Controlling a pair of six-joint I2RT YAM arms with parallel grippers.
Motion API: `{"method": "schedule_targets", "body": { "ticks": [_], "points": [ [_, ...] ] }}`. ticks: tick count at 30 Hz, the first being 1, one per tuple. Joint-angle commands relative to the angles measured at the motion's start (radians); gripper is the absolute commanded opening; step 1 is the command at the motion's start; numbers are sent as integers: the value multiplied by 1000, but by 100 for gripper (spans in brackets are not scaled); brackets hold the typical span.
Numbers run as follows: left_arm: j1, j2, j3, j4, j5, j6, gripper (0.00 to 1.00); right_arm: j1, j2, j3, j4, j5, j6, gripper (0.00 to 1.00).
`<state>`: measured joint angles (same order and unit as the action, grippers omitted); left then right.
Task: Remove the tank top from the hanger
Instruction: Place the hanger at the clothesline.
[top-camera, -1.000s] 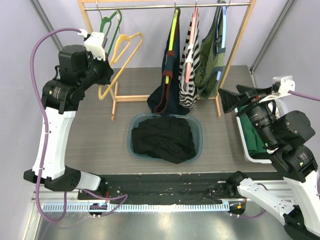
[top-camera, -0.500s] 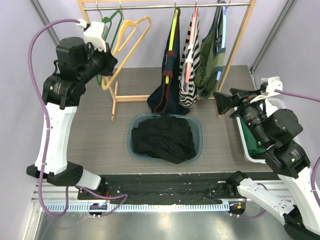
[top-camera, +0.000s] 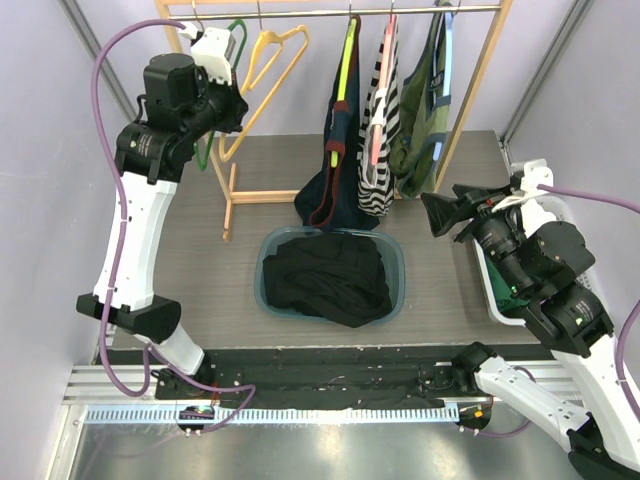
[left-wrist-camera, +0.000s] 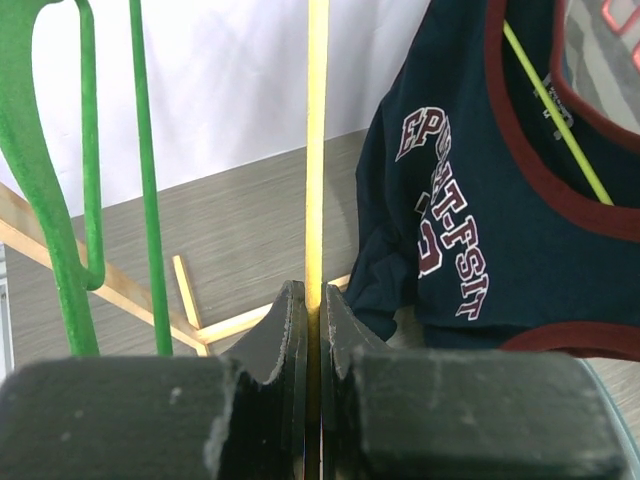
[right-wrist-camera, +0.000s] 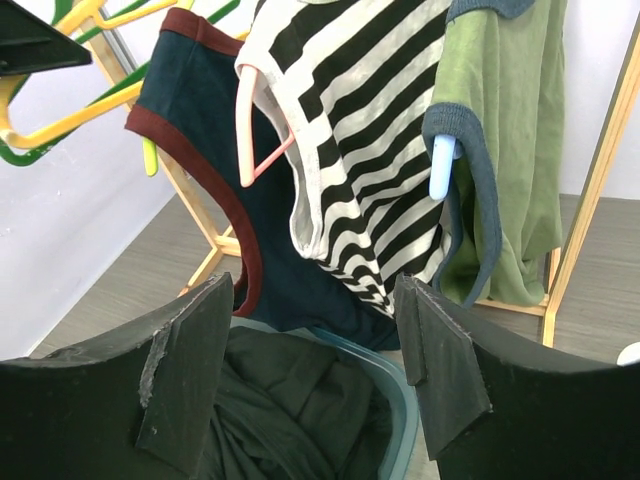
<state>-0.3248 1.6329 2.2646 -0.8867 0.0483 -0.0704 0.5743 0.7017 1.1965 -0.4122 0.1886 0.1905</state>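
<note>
Yellow hanger (left-wrist-camera: 317, 150) sits pinched between the clenched fingers of the left gripper (left-wrist-camera: 312, 300). Only the left wrist view shows that grip closely, with a green hanger (left-wrist-camera: 40, 170) just to its left. From above the whole rail (top-camera: 300, 13) shows. The navy tank top (top-camera: 328, 190) hangs on its own hanger to the right of that gripper, apart from it, behind a basin (top-camera: 262, 270) of black clothes (top-camera: 325, 280). The right wrist view adds a pink hanger (right-wrist-camera: 262, 160) poking from the striped top (right-wrist-camera: 350, 130), and a green top (right-wrist-camera: 510, 150) beside it. The right gripper (right-wrist-camera: 315, 310) is spread and empty, facing the navy tank top without touching it.
</note>
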Motion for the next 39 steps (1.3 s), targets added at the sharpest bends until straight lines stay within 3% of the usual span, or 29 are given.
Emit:
{"method": "schedule_targets", "body": {
  "ticks": [1, 21, 36, 39],
  "points": [
    [4, -1, 46, 92, -37, 15, 0, 2, -19, -6, 44, -9, 15, 73],
    [10, 41, 39, 89, -176, 20, 0, 1, -36, -9, 30, -34, 30, 65],
    [67, -4, -40, 49, -67, -57, 0, 2, -38, 0, 18, -37, 23, 62],
    [66, -36, -63, 54, -76, -71, 11, 2, -36, 0, 15, -31, 26, 63]
  ]
}}
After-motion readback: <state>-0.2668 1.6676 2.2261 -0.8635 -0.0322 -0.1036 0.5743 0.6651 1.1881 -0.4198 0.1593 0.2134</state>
